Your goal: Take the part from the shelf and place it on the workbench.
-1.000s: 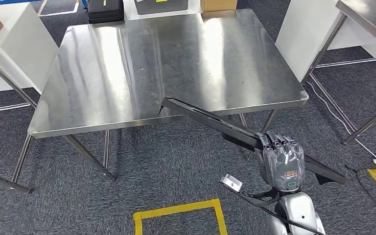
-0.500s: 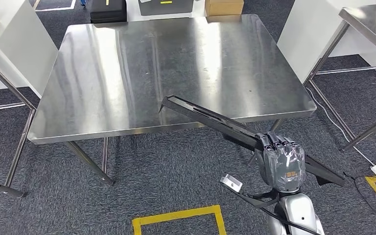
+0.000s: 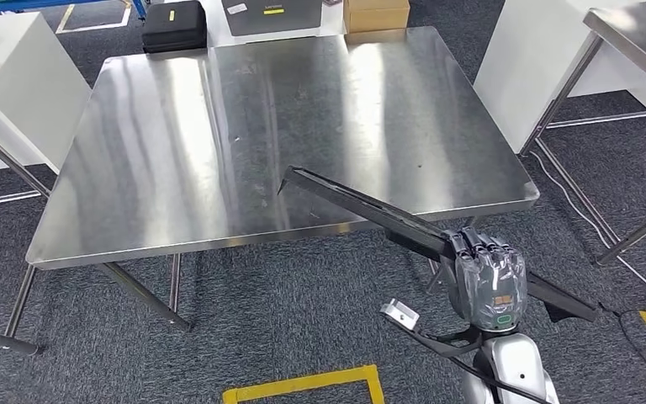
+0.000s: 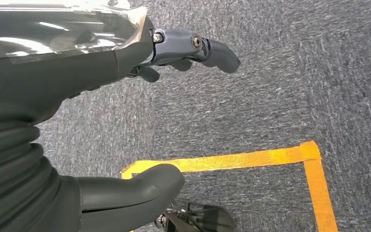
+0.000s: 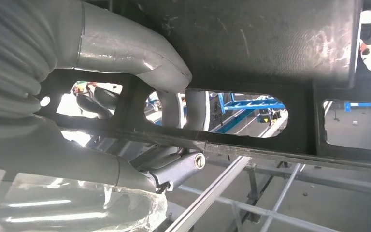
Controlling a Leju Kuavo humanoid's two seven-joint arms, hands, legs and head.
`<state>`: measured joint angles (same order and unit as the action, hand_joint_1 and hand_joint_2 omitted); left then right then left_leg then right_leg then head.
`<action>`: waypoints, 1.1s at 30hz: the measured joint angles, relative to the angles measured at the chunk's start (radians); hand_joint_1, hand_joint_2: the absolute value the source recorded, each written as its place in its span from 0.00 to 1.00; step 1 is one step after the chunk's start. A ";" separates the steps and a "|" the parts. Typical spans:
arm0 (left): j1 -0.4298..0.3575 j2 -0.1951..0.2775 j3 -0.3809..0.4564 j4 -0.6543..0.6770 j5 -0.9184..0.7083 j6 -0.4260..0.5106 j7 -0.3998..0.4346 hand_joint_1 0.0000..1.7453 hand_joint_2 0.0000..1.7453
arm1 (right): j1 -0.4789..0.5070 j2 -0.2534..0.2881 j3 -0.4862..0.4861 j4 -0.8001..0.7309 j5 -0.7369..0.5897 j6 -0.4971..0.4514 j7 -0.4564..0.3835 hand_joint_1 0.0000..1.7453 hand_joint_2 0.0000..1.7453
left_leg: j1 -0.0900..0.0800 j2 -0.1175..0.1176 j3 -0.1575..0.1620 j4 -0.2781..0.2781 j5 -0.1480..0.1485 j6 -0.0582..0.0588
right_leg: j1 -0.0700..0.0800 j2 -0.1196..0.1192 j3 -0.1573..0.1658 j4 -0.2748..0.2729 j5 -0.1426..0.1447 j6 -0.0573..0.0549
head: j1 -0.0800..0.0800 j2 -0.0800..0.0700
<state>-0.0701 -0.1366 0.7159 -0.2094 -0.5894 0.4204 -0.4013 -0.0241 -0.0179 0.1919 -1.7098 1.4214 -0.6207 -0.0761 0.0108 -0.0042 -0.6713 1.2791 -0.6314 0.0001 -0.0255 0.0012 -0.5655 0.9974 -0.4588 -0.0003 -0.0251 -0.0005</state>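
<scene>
A long, narrow black part [image 3: 362, 208] is gripped by the right hand [image 3: 488, 282] near the lower right of the head view, forward of the near edge of the workbench [image 3: 177, 151]. The part is held at a slant: its far tip is seen over the near middle portion of the steel top, while its other end projects past the hand to the right, above the carpet [image 3: 286, 311]. Whether the tip touches the surface cannot be told. In the right wrist view the fingers [image 5: 171, 113] are seen passed through a slot in the part [image 5: 251, 38] and curled about its bar, with the thumb [image 5: 130, 53] pressed on the opposite face; the hold is closed round the part. The left hand [image 4: 67, 96] is recorded in its wrist view above grey carpet, carrying nothing; the thumb [image 4: 140, 188] and the darker fingers [image 4: 207, 48] are well apart. A corner of yellow floor tape [image 4: 314, 164] lies beneath that hand, and a yellow tape outline [image 3: 303, 387] is also seen on the carpet at the near edge of the head view. Beyond the far edge of the workbench a black case [image 3: 174, 25], a grey case [image 3: 273, 15] and a cardboard box [image 3: 376, 15] are noted. White panels stand to the left [image 3: 25, 84] and right [image 3: 526, 59] of the workbench.
</scene>
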 joint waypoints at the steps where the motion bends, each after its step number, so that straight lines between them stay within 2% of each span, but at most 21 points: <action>1: 0.001 0.000 0.000 0.000 0.000 0.000 0.000 0.00 1.00 | 0.002 0.001 0.000 0.000 0.000 0.000 0.000 1.00 1.00 | 0.001 0.000 -0.024 0.020 0.011 -0.001 | 0.001 0.001 0.004 0.000 -0.004 -0.001 | 0.000 0.000; 2: 0.001 0.000 0.001 0.000 0.000 0.000 0.000 0.00 1.00 | 0.003 0.002 0.000 0.000 0.000 0.000 0.000 1.00 1.00 | 0.001 0.000 -0.026 -0.005 0.046 0.001 | 0.001 0.003 0.011 0.000 -0.010 0.000 | 0.000 0.000; 4: 0.001 0.002 0.002 0.000 0.000 0.000 -0.001 0.00 1.00 | 0.005 0.004 0.000 0.000 0.002 0.000 0.000 1.00 1.00 | 0.001 0.000 0.019 -0.137 0.143 0.010 | 0.002 0.005 0.028 -0.001 -0.022 0.005 | 0.000 0.000; 5: 0.001 0.002 0.003 0.000 0.001 0.000 -0.001 0.00 1.00 | 0.004 0.006 0.000 0.000 0.004 0.000 0.000 1.00 1.00 | -0.002 0.001 0.046 -0.204 0.177 0.017 | 0.005 0.006 0.035 -0.001 -0.028 0.009 | 0.001 0.000; 6: 0.000 0.003 0.004 0.000 0.001 0.000 -0.001 0.00 1.00 | 0.004 0.008 0.000 0.000 0.006 0.000 0.000 1.00 1.00 | -0.005 0.001 0.063 -0.244 0.191 0.022 | 0.007 0.007 0.039 -0.001 -0.033 0.014 | 0.000 0.000; 8: 0.000 0.004 0.006 0.000 0.002 0.000 -0.002 0.00 1.00 | 0.003 0.012 0.000 0.000 0.011 0.001 0.000 1.00 1.00 | -0.012 0.001 0.071 -0.263 0.186 0.030 | 0.010 0.007 0.041 -0.004 -0.036 0.024 | 0.001 0.000; 10: 0.001 0.004 0.008 0.000 0.002 -0.002 -0.006 0.00 1.00 | 0.002 0.017 0.000 0.000 0.016 0.004 -0.001 1.00 1.00 | -0.013 0.000 0.076 -0.274 0.191 0.031 | 0.012 0.006 0.048 -0.011 -0.034 0.029 | 0.001 0.000; 13: 0.001 0.004 0.011 0.000 0.002 -0.006 -0.013 0.00 1.00 | -0.003 0.019 0.000 0.003 0.020 0.009 0.000 1.00 1.00 | -0.017 -0.003 0.085 -0.289 0.197 0.028 | 0.017 0.004 0.060 -0.025 -0.030 0.028 | 0.004 0.000; 20: 0.001 0.003 0.012 0.000 -0.008 -0.010 -0.017 0.00 1.00 | -0.014 0.019 -0.004 0.021 0.024 0.011 0.000 1.00 1.00 | -0.030 -0.005 0.085 -0.287 0.191 0.042 | 0.009 0.003 0.064 -0.036 -0.034 0.034 | 0.003 0.000; 24: 0.001 0.004 0.012 0.000 -0.009 -0.010 -0.017 0.00 1.00 | -0.016 0.019 -0.005 0.026 0.024 0.011 0.000 1.00 1.00 | -0.031 -0.005 0.085 -0.287 0.191 0.048 | 0.009 0.003 0.064 -0.038 -0.032 0.038 | 0.003 0.000; 29: 0.001 0.004 0.012 0.000 -0.017 -0.011 -0.015 0.00 1.00 | -0.016 0.019 -0.007 0.032 0.026 0.010 0.000 1.00 1.00 | -0.031 -0.004 0.085 -0.286 0.192 0.049 | 0.007 0.003 0.064 -0.038 -0.031 0.040 | 0.003 0.000; 33: 0.001 0.004 0.012 0.000 -0.019 -0.010 -0.006 0.00 1.00 | -0.015 0.020 -0.007 0.042 0.027 0.009 0.000 1.00 1.00 | -0.032 -0.004 0.085 -0.282 0.190 0.051 | 0.003 0.003 0.064 -0.039 -0.031 0.046 | 0.003 0.000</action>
<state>-0.0692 -0.1328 0.7275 -0.2094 -0.6083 0.4105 -0.4077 -0.0394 0.0019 0.1848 -1.6679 1.4486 -0.6115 -0.0762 -0.0208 -0.0085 -0.5861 0.9970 -0.4416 0.0512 -0.0227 0.0042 -0.5016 0.9581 -0.4894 0.0461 -0.0223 -0.0007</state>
